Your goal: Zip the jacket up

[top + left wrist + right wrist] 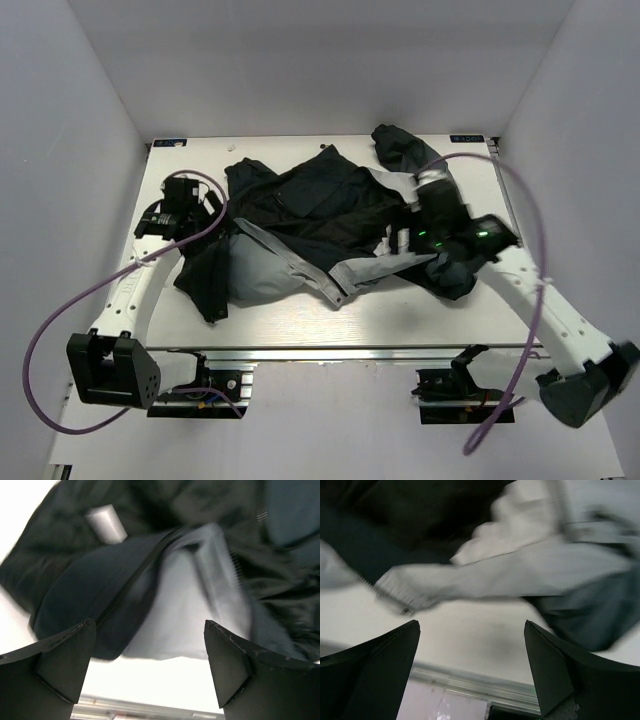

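- A crumpled jacket [310, 215], pale grey fading to black, lies open in a heap at the centre of a white table [400, 320]. One sleeve trails toward the upper right of the top view.
- The left arm [130, 290] rises from its base at the lower left and reaches up the left side of the frame. Its wrist bends toward the jacket's left edge.
- The left gripper [148, 625] has its fingers spread wide with nothing between them. It hovers beside a dark panel and a grey panel of the jacket.
- The right arm [545, 300] stretches from the lower right diagonally up and left, and its wrist sits over the jacket's right side.
- The right gripper [471, 622] is also spread wide and holds nothing. Bare table lies below it, with a pale grey hem beyond. That view is blurred.
- A purple cable [60, 330] loops from each arm.
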`<state>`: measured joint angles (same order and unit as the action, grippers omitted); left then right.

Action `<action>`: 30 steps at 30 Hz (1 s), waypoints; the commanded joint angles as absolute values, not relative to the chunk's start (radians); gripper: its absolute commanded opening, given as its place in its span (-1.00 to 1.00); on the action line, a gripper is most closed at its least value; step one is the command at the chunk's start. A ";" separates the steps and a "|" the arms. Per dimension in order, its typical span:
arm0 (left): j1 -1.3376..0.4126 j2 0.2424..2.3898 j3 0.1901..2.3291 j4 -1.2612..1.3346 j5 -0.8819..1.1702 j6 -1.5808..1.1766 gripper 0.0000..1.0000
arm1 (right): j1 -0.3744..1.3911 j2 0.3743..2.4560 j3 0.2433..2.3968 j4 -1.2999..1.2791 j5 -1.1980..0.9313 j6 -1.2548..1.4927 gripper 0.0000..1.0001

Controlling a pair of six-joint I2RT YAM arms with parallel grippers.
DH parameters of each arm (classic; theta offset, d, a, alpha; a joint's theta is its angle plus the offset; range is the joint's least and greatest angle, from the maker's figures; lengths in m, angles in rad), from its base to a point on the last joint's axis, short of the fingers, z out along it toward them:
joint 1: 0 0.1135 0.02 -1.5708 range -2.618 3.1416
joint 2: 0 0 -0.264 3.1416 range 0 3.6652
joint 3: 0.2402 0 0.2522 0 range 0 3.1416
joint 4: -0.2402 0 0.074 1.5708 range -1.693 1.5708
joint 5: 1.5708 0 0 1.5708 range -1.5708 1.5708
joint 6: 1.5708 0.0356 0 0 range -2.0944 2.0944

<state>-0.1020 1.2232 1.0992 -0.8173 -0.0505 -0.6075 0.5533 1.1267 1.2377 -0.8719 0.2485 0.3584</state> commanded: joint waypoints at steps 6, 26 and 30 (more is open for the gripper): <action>-0.103 1.037 0.861 -1.014 -0.118 -0.744 0.96 | 1.066 1.483 1.265 -0.634 0.265 0.313 0.79; -0.101 1.117 0.626 -0.816 -0.192 -0.923 -0.05 | 0.864 1.438 1.007 -0.528 0.350 0.615 -1.00; -0.103 1.097 0.679 -0.844 -0.271 -0.923 -1.00 | 0.812 1.299 0.948 -0.570 0.342 0.586 -1.00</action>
<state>-0.1024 1.1305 0.6189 -0.8600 -0.1776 -0.9142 0.8345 1.3769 0.9638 -0.5323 0.3305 0.5957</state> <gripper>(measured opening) 0.056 0.011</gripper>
